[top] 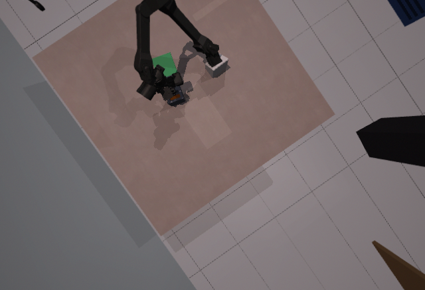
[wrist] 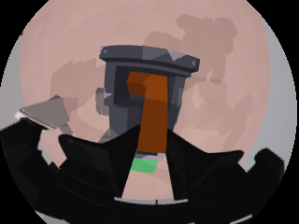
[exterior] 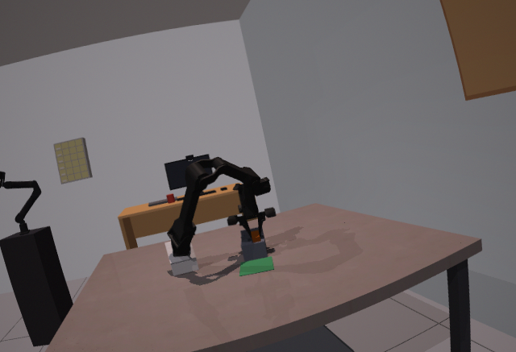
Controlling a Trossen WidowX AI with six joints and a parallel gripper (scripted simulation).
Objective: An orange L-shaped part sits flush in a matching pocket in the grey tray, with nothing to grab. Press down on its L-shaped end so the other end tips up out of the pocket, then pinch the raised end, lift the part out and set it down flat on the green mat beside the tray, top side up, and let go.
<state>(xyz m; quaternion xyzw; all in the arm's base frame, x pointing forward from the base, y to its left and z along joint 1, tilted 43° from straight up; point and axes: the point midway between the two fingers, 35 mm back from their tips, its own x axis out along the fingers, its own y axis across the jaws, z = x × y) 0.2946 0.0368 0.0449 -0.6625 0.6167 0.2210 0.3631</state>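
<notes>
Pinch is on at the tray!
Left to right: the white base block (exterior: 183,263) sits well apart, then the jaws clench the orange part (wrist: 151,119), tipped up from the grey tray (wrist: 119,88); the green mat (exterior: 256,266) waits just beside, nothing blocking the lift.
</notes>
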